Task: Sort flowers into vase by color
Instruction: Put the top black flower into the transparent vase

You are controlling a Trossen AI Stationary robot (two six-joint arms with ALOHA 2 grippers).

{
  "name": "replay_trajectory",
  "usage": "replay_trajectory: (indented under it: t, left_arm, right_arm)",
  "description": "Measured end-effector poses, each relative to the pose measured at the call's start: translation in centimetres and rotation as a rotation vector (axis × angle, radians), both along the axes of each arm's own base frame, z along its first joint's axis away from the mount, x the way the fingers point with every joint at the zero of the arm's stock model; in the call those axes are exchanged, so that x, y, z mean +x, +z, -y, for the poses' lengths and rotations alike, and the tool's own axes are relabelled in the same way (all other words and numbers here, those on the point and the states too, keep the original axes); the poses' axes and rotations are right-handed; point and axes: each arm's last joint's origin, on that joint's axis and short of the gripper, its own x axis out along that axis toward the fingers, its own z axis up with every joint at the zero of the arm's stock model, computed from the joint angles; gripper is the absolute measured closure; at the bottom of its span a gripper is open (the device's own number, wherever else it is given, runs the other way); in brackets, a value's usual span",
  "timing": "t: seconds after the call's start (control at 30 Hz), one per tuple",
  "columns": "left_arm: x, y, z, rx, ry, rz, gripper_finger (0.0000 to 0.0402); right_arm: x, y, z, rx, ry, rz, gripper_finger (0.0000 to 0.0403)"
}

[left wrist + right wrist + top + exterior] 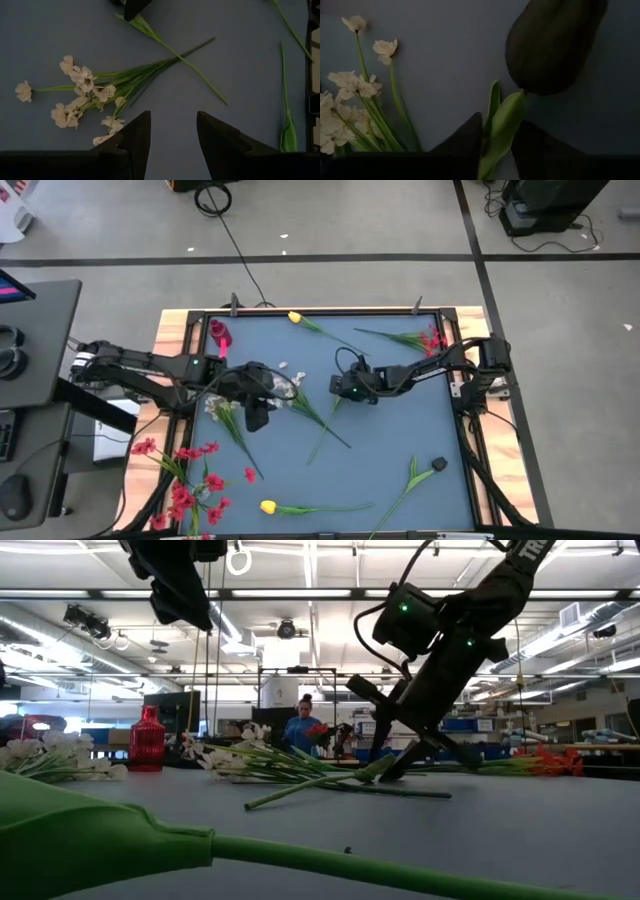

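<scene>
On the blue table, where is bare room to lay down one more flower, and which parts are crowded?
The widest bare patch lies between the right gripper, the red spray at the far right and the dark-budded stem. The left side is crowded: white sprays under the left gripper, red blossoms at the near-left corner.

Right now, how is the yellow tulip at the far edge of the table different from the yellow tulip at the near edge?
The far yellow tulip lies close to the red vase; the near yellow tulip lies beside the red flower sprays. The far tulip's stem slants towards the table's middle; the near tulip's stem runs along the table's edge. Both have yellow heads and green stems, lie flat, and no hand holds either.
</scene>
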Motion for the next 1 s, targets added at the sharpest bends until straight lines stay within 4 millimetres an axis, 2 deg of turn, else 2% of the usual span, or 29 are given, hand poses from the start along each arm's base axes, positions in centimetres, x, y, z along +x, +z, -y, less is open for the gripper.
replay_trajectory:
  t: [0.13,0.37,0.53,0.63,0.77,0.87,1.0]
  left_arm:
    - [0.0,0.0,-0.4,-0.012,0.011,0.002,0.0237]
    - [0.3,0.3,-1.0,-0.032,0.019,0.04,0.0236]
    - [0.2,0.8,-1.6,-0.086,0.001,0.079,0.0236]
    - [-0.7,1.5,-1.8,-0.1,-0.014,0.1,0.0235]
    - [-1.8,3.2,-2.1,-0.087,-0.024,0.224,0.0214]
    - [-1.4,4.3,-2.4,-0.092,-0.076,0.339,0.0191]
    - [0.4,4.2,-2.2,-0.087,-0.167,0.403,0.0167]
  right_arm:
    - [0.0,0.2,0.1,-0.036,0.027,0.007,0.0384]
    - [1.2,2.8,-0.2,-0.149,0.113,0.202,0.0377]
    - [2.0,7.0,-0.8,-0.392,0.251,0.439,0.0392]
    - [1.7,9.6,-1.2,-0.525,0.303,0.518,0.0391]
    - [0.8,12.9,-1.5,-0.706,0.356,0.613,0.0387]
    - [0.3,15.0,-1.6,-0.82,0.379,0.705,0.039]
    - [0.5,17.9,-0.9,-0.857,0.443,0.815,0.039]
